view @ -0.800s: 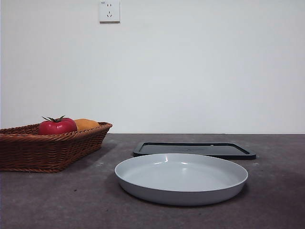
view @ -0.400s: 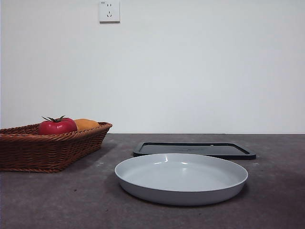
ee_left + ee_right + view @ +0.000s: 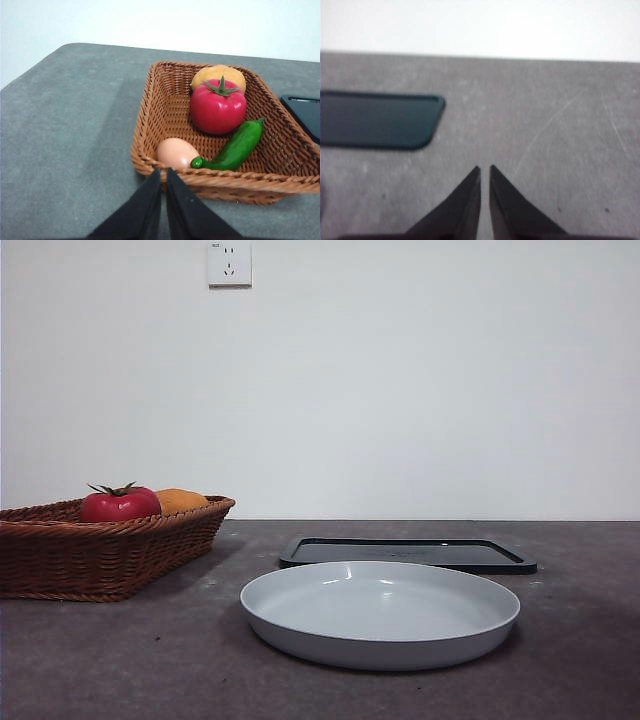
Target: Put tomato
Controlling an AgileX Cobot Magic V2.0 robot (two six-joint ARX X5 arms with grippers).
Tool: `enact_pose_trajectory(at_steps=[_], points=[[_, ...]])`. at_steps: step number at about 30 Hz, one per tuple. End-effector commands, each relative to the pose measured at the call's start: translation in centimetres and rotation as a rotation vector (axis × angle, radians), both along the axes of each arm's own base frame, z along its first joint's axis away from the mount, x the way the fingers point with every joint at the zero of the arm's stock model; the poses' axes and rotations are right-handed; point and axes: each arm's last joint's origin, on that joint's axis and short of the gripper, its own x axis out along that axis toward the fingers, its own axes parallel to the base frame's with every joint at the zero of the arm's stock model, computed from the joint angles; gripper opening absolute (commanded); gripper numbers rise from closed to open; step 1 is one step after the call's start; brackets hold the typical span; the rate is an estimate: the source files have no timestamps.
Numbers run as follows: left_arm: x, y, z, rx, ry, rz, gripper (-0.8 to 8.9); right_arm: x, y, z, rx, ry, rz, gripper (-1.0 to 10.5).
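Note:
The glossy red tomato [image 3: 218,107] with its green stem lies in a brown wicker basket [image 3: 150,120], beside an orange fruit [image 3: 218,76]. In the front view the tomato [image 3: 120,504] peeks over the basket [image 3: 100,550] rim at the left. My left gripper [image 3: 163,172] is shut and hovers just outside the basket's near rim, apart from the tomato. My right gripper [image 3: 485,170] is shut over bare table, with nothing in it. Neither arm shows in the front view.
A green pepper [image 3: 235,147] and an egg [image 3: 176,153] share the basket. A shallow grey plate [image 3: 380,612] sits at the table's middle, with a flat black tray [image 3: 408,553] behind it. The tray's corner [image 3: 380,120] also appears in the right wrist view.

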Motion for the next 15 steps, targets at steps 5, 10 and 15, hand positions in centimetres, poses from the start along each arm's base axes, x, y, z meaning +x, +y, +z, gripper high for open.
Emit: enact_pose_trajectory(at_steps=[5, 10, 15], points=[[-0.3, 0.0, 2.3, -0.083, -0.098, 0.007, 0.16, -0.3, 0.0, 1.9, 0.107, -0.057, -0.004, 0.1], [-0.7, 0.0, 5.1, -0.139, -0.139, 0.010, 0.16, -0.6, 0.1, 4.7, 0.215, -0.086, 0.026, 0.1], [-0.6, 0.0, 8.3, -0.147, -0.121, 0.010, 0.16, -0.4, 0.4, 7.8, 0.262, -0.056, 0.103, 0.1]])
